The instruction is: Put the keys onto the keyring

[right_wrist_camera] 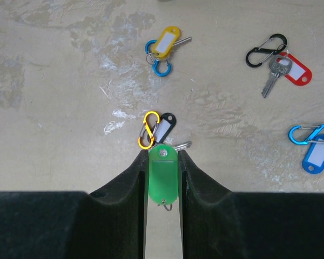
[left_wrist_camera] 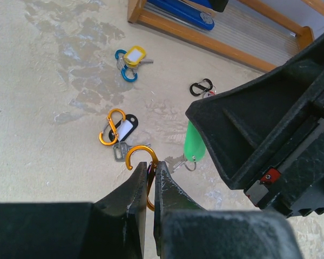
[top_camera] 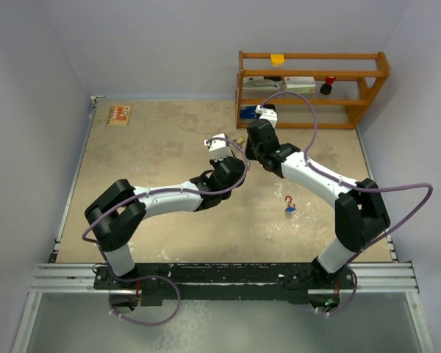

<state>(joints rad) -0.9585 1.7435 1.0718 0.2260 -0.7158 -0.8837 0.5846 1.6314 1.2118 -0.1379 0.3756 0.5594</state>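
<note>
My left gripper (left_wrist_camera: 150,164) is shut on an orange carabiner keyring (left_wrist_camera: 138,155), whose open hook sticks up past the fingertips. My right gripper (right_wrist_camera: 163,154) is shut on the green tag (right_wrist_camera: 163,172) of a silver key (right_wrist_camera: 182,145). In the left wrist view the green tag (left_wrist_camera: 194,144) and its key (left_wrist_camera: 174,162) hang just right of the hook, close to it. The two grippers meet above the table's middle in the top view, left (top_camera: 234,163) and right (top_camera: 254,151).
On the table lie an orange clip with a black tag (right_wrist_camera: 164,127), a yellow-tagged key on a blue clip (right_wrist_camera: 166,42), a red-tagged key (right_wrist_camera: 297,70) on a black clip (right_wrist_camera: 265,49), and a blue clip with a blue tag (right_wrist_camera: 317,156). A wooden shelf (top_camera: 309,88) stands at the back right.
</note>
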